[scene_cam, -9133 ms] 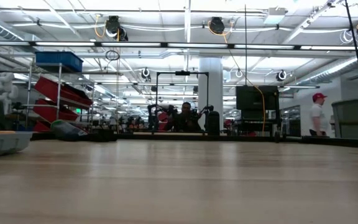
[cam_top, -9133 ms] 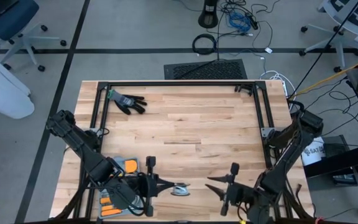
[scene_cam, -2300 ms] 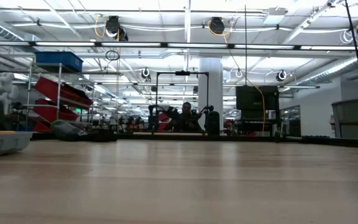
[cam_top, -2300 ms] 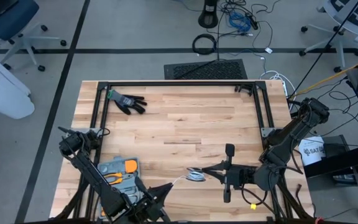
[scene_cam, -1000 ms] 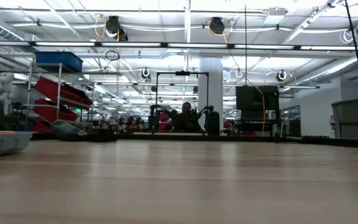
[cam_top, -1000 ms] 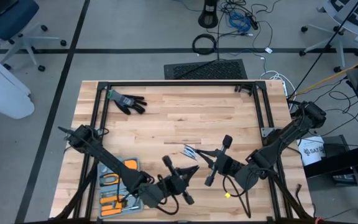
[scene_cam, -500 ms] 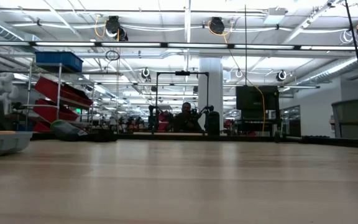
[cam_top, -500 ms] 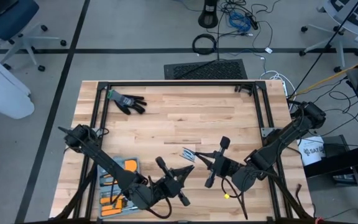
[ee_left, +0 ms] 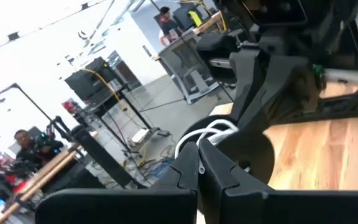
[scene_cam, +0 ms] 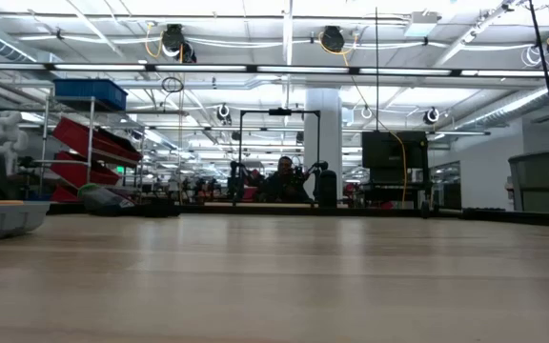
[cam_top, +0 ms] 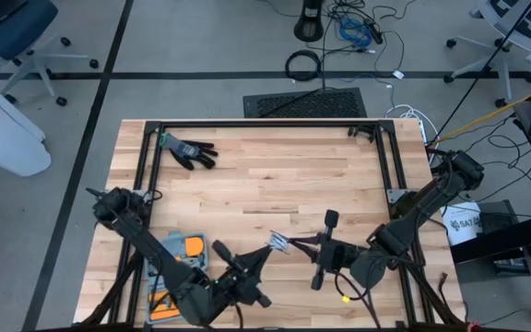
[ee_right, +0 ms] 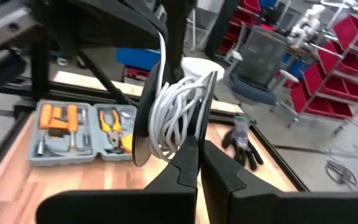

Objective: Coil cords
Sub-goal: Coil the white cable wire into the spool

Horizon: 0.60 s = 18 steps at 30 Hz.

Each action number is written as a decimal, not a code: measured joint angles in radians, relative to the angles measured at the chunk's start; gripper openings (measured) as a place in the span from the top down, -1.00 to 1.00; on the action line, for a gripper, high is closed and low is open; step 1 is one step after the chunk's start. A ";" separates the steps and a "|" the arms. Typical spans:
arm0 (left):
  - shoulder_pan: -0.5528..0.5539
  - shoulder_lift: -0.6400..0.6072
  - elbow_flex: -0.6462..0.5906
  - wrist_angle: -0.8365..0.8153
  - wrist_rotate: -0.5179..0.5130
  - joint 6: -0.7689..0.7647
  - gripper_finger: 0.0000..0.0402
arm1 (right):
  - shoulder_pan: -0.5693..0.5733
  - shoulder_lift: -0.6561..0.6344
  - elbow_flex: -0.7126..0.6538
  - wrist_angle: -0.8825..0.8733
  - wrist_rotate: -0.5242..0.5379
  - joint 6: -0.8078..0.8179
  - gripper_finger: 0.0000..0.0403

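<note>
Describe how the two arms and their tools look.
Both arms are dark, jointed links rising from the table's near corners. The left tool and right tool each end in two slim black tapered fingers. A green marking shows on the right arm in the left wrist view.

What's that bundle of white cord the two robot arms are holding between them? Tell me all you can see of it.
The white cord is thin and smooth, like plastic-coated wire, wound in many loose turns around a flat black disc, standing on edge. It hangs in the air above the wooden table, near its front middle. The right pincer is shut on the bundle from below; the left pincer is shut on a single strand at its side. One strand runs up toward the left arm.
</note>
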 joint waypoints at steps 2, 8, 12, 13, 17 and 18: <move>-0.012 0.000 0.005 0.002 -0.004 0.032 1.00 | 0.008 -0.001 0.000 0.018 -0.008 -0.020 1.00; -0.041 0.000 0.008 -0.024 -0.013 0.040 1.00 | 0.014 -0.010 -0.002 0.063 -0.061 -0.073 1.00; -0.062 0.000 0.008 -0.062 -0.012 0.041 1.00 | 0.018 -0.028 -0.003 0.080 -0.129 -0.073 1.00; -0.066 0.000 0.008 -0.074 -0.009 0.043 1.00 | 0.018 -0.032 -0.003 0.086 -0.144 -0.073 1.00; -0.080 -0.002 0.008 -0.101 0.058 0.045 1.00 | 0.019 -0.050 -0.005 0.104 -0.211 -0.052 1.00; -0.080 -0.002 0.008 -0.101 0.072 0.044 1.00 | 0.019 -0.055 -0.005 0.104 -0.215 -0.043 1.00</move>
